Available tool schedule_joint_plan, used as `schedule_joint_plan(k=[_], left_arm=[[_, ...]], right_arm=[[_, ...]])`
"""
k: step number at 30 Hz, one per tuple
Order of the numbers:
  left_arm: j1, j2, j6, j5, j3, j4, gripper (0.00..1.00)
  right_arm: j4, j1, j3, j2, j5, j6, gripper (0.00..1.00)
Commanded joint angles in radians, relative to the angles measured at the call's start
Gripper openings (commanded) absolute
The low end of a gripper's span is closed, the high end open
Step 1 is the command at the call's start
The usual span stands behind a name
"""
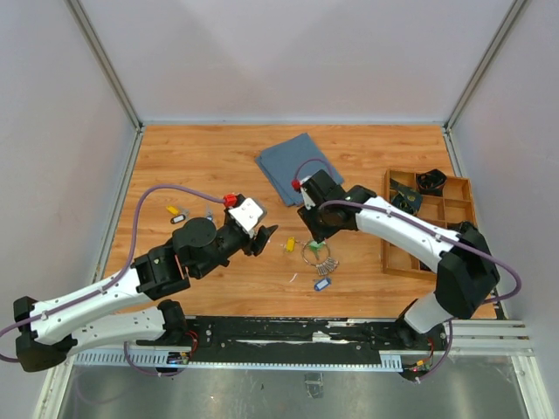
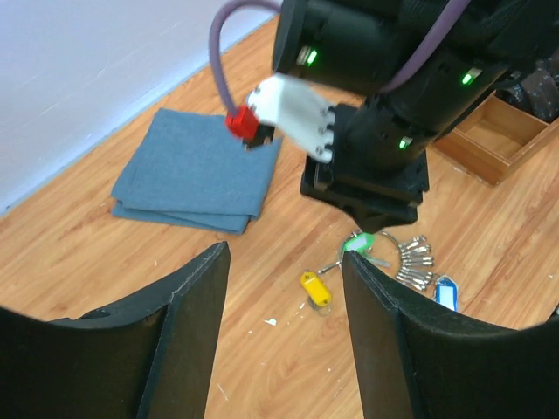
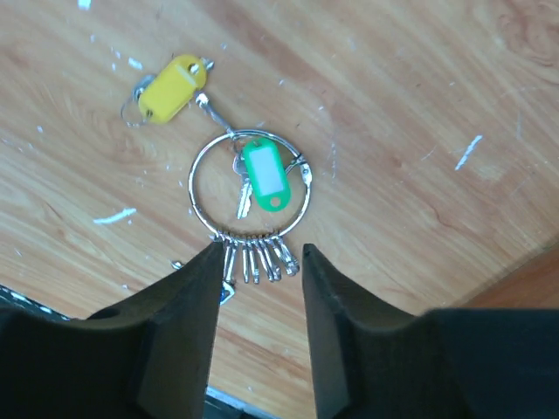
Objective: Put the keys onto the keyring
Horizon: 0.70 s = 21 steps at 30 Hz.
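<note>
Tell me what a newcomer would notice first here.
The silver keyring lies at mid-table, a green-tagged key lying inside its loop and small keys bunched on one side, right under the open right gripper. A yellow-tagged key lies just beside it; a folded blue cloth sits farther back.

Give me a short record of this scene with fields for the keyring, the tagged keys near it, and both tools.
keyring: flat on the table, with strung keys bunched at one side
green-tagged key: lies inside the ring's outline
yellow-tagged key: loose, just outside the ring
left tool: open, empty
right tool: open, above the strung keys
</note>
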Motion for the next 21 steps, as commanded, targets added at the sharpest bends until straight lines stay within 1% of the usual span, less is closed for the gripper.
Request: schedule_joint_plan(k=[1,3,6,9,11,13,14,15,17,19,21], left_arm=[[0.012,-0.008,-0.036,-0.031,0.003,0.002,0.60],[0.043,0.008,-0.059,-0.006,0.000,0.002,0.60],[0.163,0.049,-0.120,0.114,-0.001,-0.005,0.61],[0.287,0.085,-0.184,0.228,-0.009,0.008,0.63],[0.363,0.099,-0.227,0.285,-0.023,0.033,0.65],[0.423,0.098,-0.272,0.322,-0.040,0.061,0.68],[0.451,0.095,-0.292,0.332,-0.049,0.071,0.70],[0.476,0.089,-0.315,0.335,-0.056,0.082,0.75],[0.521,0.071,-0.356,0.329,-0.070,0.095,0.80],[0.555,0.037,-0.389,0.293,-0.088,0.102,0.85],[0.558,-0.010,-0.399,0.226,-0.106,0.101,0.92]], right_arm=[[0.182,-0.090,-0.080,-0.139,-0.072,0.037,0.47],[0.258,-0.135,-0.151,-0.222,-0.085,0.074,0.55],[0.363,-0.184,-0.264,-0.365,-0.082,0.097,0.69],[0.439,-0.187,-0.345,-0.498,0.018,0.122,0.83],[0.440,-0.188,-0.368,-0.577,0.090,0.137,0.89],[0.422,-0.189,-0.373,-0.650,0.143,0.137,0.99],[0.414,-0.189,-0.371,-0.683,0.154,0.121,0.98],[0.406,-0.190,-0.367,-0.712,0.153,0.097,0.98],[0.391,-0.190,-0.359,-0.764,0.156,0.066,0.98],[0.382,-0.190,-0.360,-0.820,0.161,0.023,0.98],[0.374,-0.189,-0.374,-0.885,0.179,-0.004,0.98]])
